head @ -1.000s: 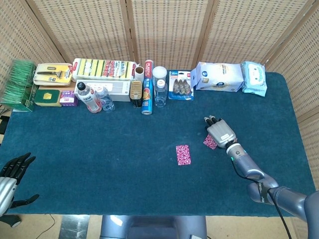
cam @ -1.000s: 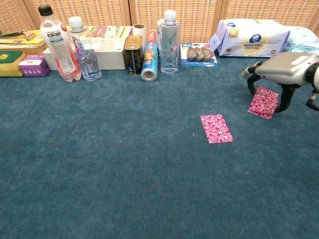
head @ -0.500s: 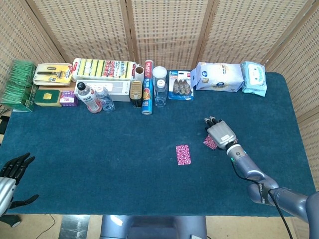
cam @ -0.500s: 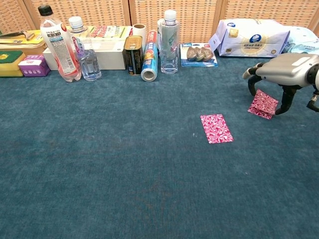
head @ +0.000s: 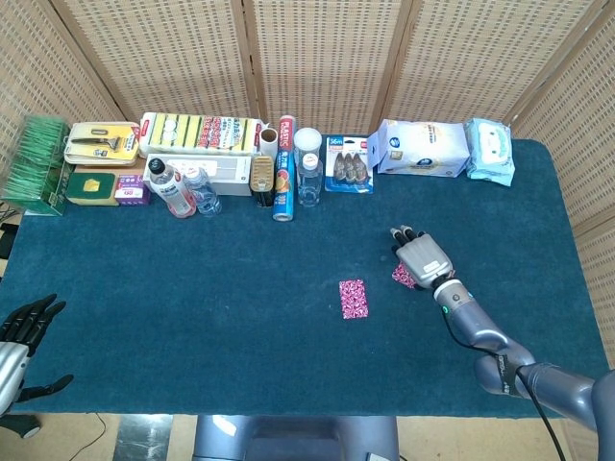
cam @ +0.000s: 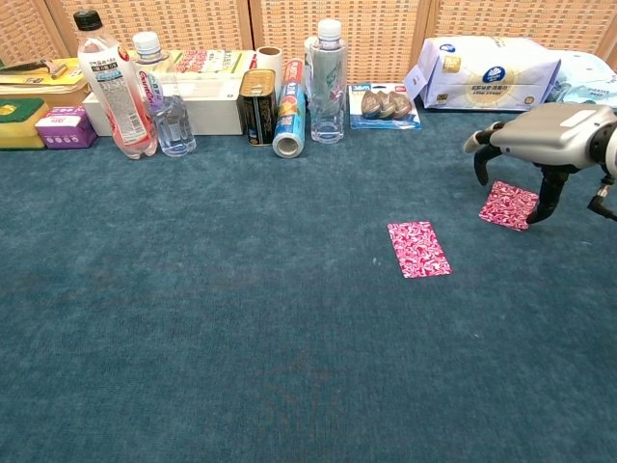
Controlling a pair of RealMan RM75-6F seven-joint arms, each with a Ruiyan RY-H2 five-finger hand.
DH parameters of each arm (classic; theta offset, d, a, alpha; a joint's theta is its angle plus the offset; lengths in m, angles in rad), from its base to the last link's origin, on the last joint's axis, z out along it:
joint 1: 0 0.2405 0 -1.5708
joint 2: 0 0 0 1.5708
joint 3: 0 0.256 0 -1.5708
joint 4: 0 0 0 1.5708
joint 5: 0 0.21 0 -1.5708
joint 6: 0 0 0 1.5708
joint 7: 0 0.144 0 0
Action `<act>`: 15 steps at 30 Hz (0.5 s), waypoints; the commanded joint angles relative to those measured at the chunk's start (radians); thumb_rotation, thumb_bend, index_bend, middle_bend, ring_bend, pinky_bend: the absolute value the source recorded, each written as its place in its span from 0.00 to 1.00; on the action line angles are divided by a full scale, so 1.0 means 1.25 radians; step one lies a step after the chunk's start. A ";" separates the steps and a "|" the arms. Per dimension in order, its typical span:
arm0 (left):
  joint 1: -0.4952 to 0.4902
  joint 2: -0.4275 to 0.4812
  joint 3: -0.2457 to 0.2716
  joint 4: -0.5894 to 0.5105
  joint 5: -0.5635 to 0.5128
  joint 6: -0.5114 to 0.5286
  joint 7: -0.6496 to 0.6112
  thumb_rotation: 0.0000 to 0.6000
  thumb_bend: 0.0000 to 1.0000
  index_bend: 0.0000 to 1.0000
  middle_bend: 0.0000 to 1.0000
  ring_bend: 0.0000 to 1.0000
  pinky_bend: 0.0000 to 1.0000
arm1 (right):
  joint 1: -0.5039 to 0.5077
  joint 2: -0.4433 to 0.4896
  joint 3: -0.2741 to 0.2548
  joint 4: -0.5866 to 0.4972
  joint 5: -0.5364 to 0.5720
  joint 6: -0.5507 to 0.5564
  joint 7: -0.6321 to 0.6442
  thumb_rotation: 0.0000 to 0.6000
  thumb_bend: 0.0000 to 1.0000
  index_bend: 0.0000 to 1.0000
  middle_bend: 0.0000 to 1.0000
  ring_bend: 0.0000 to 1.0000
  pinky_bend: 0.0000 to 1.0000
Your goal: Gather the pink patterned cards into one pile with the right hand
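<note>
Your left hand hangs at the near left edge, fingers spread, holding nothing. One card lies mid-table. Farther right, your right hand arches palm-down over two piled cards, fingers curled down around them; not gripping.

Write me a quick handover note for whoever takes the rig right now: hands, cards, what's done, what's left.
Right hand: palm down over the far-right cards, fingers arched around them; it holds nothing.
Left hand: idle at the near-left table edge, fingers spread, holding nothing.
Cards: three pink patterned ones, two piled flat under the right hand, the other flat mid-table to their left, apart.
Done: one card laid on another at the right.
Left: bring the mid-table card onto the pile with the right hand.
</note>
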 commanded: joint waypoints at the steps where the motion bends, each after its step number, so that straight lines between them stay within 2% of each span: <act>1: 0.000 0.000 0.000 0.000 0.000 0.001 -0.001 1.00 0.03 0.00 0.00 0.00 0.05 | 0.001 0.023 0.002 -0.038 -0.018 0.019 -0.003 1.00 0.17 0.32 0.09 0.10 0.35; 4: 0.000 0.000 0.000 0.000 0.002 0.001 -0.001 1.00 0.03 0.00 0.00 0.00 0.05 | 0.000 0.035 0.001 -0.065 -0.033 0.027 0.007 1.00 0.15 0.32 0.09 0.10 0.34; 7: 0.001 -0.001 0.001 0.001 0.003 0.001 0.001 1.00 0.03 0.00 0.00 0.00 0.05 | 0.002 0.048 -0.008 -0.096 -0.071 0.033 0.030 1.00 0.08 0.32 0.09 0.10 0.34; 10: 0.001 -0.001 0.003 0.001 0.007 0.002 0.003 1.00 0.03 0.00 0.00 0.00 0.05 | 0.013 0.055 -0.041 -0.125 -0.169 0.043 0.056 1.00 0.01 0.32 0.10 0.10 0.33; 15: 0.003 -0.001 0.004 0.003 0.010 0.007 0.000 1.00 0.03 0.00 0.00 0.00 0.05 | 0.034 0.034 -0.087 -0.110 -0.313 0.074 0.093 1.00 0.00 0.31 0.10 0.10 0.33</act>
